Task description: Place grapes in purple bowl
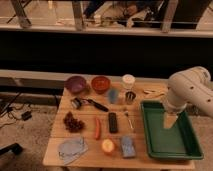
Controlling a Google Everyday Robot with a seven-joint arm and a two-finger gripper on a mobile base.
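Far out to the claw's left as the camera sees it, one grey-blue cloth (72, 149) lies at the near table edge. Just beyond it sits one cluster of dark red grapes (73, 122), on the bare wood and well apart from the claw. Further back on that side there are two bowls: the purple bowl (76, 84), with no grapes in it, and right beside it one orange-red bowl (101, 83).

Moving closer to the claw, there's one black-handled brush (89, 103), one long red-orange vegetable (97, 128), one round yellow-red fruit (108, 146) and one flat black bar (113, 122). Then one blue sponge (128, 146) at the near edge, one spoon (127, 117), and three cups behind: one white cup (128, 81), one small metal cup (130, 97) and one clear blue cup.

Now the gripper (170, 121) itself: it hangs over the one green tray (150, 125), pointing down, fingers spread, nothing between them. One white arm (187, 90) reaches in from the right.
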